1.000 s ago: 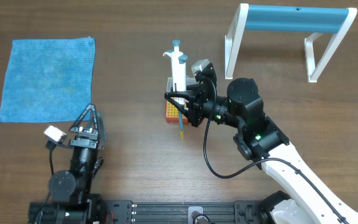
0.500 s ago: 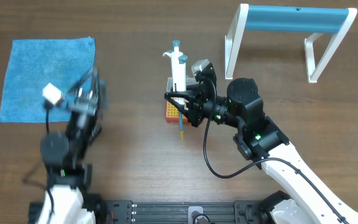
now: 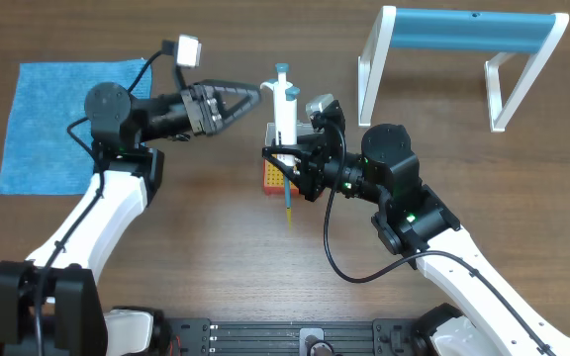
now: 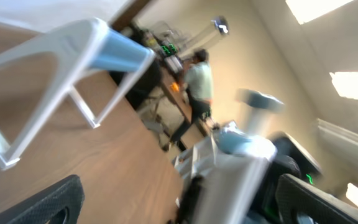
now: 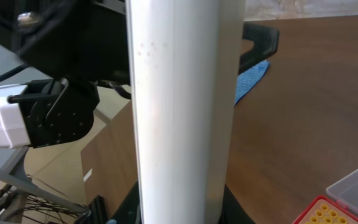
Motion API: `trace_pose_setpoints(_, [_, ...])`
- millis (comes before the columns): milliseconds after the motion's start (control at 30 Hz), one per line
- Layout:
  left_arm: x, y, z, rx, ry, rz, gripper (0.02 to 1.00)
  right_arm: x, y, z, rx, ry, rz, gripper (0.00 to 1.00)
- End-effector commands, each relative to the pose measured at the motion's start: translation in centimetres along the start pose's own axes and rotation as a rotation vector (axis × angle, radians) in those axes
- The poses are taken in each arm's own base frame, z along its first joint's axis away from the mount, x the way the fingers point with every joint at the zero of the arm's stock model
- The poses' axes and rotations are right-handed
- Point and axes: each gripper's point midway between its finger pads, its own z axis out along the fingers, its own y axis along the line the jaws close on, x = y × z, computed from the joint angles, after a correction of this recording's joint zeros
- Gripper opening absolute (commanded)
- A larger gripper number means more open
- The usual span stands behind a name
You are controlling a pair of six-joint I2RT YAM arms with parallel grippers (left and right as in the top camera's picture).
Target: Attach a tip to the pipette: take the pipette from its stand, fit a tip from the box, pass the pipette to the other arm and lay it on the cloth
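Pinching the pipette (image 3: 284, 109) in the right gripper (image 3: 288, 158), fingers pressed onto the lower white barrel, holding it upright and lifted, close by the tip box (image 3: 273, 178). Already carrying a tip (image 3: 288, 206) on the bottom end by the look of it, pointing down toward the desk (image 3: 216, 267). Hanging the left gripper (image 3: 252, 96) just beside the pipette's upper part, fingers (image 4: 42, 200) spread wide and not touching anything yet, with the barrel and plunger head out ahead between them.

Guessing the handover step here, so probably past halfway, with the blue cloth (image 3: 67, 109) waiting well off to the left and the stand (image 3: 463, 40) sitting far right.

Expecting a light, stiff, smooth plastic body, so kinda slippery and happy to swing if grabbed off-centre. Aiming for the barrel above the right fingers, below the finger hook. Steering clear of the plunger and that tip, since bumping it probably pops it loose. Wanting a firm squeeze from the left before letting go on the right.
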Motion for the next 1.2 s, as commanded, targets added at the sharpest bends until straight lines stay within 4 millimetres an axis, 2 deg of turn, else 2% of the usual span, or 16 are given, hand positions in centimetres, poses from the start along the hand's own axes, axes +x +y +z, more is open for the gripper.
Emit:
trace_pose_setpoints(33, [1.4,-4.4,1.5,0.132,0.098,0.238,0.996,-0.3,0.6,-0.1,-0.023,-0.005,0.037,0.082])
trace_pose_setpoints(100, [1.6,-4.9,1.8,0.147,0.096,0.264,0.996,-0.3,0.8,-0.1,-0.037,0.0,0.051,0.08])
trace_pose_setpoints(267, [2.3,-5.3,2.5,0.166,0.117,0.262,0.998,-0.7,3.4,-0.3,-0.168,0.007,0.038,0.082])
trace_pose_setpoints(467, [2.4,-5.4,2.8,0.172,0.121,0.262,0.991,-0.2,4.2,-0.5,-0.214,0.041,0.082,0.082])
trace_pose_setpoints(500, [2.4,-5.4,2.8,0.172,0.12,0.262,0.849,-0.2,4.2,-0.5,-0.215,0.042,0.088,0.082])
trace_pose_setpoints(533, [2.4,-5.4,2.8,0.172,0.119,0.261,0.43,-0.2,4.2,-0.5,-0.217,0.043,0.088,0.082])
trace_pose_setpoints(567, [2.4,-5.4,2.8,0.172,0.12,0.261,0.237,-0.2,4.2,-0.5,-0.216,0.043,0.088,0.086])
trace_pose_setpoints(600, [2.4,-5.4,2.8,0.172,0.119,0.261,0.106,-0.2,4.2,-0.5,-0.216,0.043,0.088,0.08])
trace_pose_setpoints(633, [2.4,-5.4,2.8,0.172,0.119,0.261,0.027,-0.2,4.2,-0.5,-0.216,0.043,0.088,0.08])
trace_pose_setpoints(1033, [1.6,-5.2,2.9,0.155,0.07,0.251,0.029,-0.2,4.2,-0.5,-0.216,0.043,0.088,0.082])
trace_pose_setpoints(1067, [1.6,-5.2,2.9,0.155,0.07,0.25,0.031,-0.2,4.2,-0.5,-0.216,0.043,0.088,0.347])
trace_pose_setpoints(1100, [1.6,-5.1,2.9,0.153,0.07,0.246,0.027,-0.2,4.2,-0.5,-0.216,0.043,0.087,0.895])
trace_pose_setpoints(1200, [1.8,-3.5,3.0,0.11,0.081,0.152,0.029,-0.1,4.0,-0.5,-0.209,0.045,0.082,0.897])
